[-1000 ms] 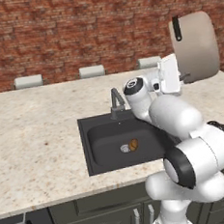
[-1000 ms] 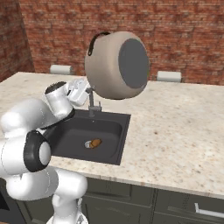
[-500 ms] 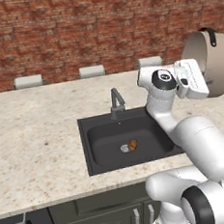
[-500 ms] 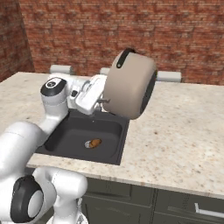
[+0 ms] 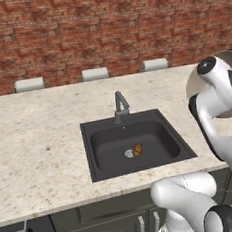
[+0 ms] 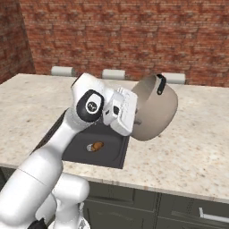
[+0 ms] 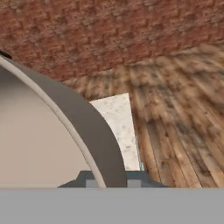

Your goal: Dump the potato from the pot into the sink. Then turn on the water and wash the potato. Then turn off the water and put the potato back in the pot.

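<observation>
Tool (image 7: 113, 183) clamped on the rim of the pot (image 6: 154, 109), one finger either side of the wall in the hand view. Pot held up off the table (image 5: 34, 131), tipped on its side, to the right of the sink (image 5: 135, 142); dark handle at its top in the right base view. Potato (image 5: 138, 149) lies on the sink floor, touching the right side of the silver drain (image 5: 129, 154). Faucet (image 5: 120, 106) stands at the far edge of the basin. Brick wall (image 5: 79, 31) behind, three pale stool backs along its foot
</observation>
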### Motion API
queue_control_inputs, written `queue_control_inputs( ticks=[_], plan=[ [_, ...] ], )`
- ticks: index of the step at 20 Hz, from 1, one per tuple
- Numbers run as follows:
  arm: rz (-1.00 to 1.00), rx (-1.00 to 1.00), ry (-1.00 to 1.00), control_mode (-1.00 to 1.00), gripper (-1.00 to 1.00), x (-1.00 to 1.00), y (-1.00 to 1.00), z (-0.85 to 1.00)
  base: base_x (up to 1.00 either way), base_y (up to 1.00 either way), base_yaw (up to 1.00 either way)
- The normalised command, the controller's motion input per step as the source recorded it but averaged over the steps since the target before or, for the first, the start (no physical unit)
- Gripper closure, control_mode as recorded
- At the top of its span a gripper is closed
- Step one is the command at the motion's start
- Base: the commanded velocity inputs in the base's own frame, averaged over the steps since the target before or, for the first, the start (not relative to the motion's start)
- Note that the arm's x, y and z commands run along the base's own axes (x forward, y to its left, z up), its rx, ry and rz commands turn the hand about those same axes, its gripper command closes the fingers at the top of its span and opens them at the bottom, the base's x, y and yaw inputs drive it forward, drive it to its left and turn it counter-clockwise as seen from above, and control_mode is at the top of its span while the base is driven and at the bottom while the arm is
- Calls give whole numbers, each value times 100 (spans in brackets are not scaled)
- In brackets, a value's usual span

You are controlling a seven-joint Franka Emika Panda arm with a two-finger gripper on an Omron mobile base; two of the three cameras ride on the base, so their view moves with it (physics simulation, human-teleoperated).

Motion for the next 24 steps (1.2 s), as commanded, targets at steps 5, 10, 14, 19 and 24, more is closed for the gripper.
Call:
queue_control_inputs(
  ticks=[5, 10, 14, 19, 24],
  plan=[
    [23, 49, 0, -100, 100, 3, -76, -36, 0, 0, 0],
    [22, 43, 1, -100, 100, 22, -65, -42, 0, 0, 0],
    [20, 35, 9, -100, 100, 43, -31, -66, 0, 0, 0],
    [14, 27, 10, -100, 100, 53, -9, -59, 0, 0, 0],
    [7, 13, 4, -100, 100, 49, 0, -54, 0, 0, 0]
  ],
)
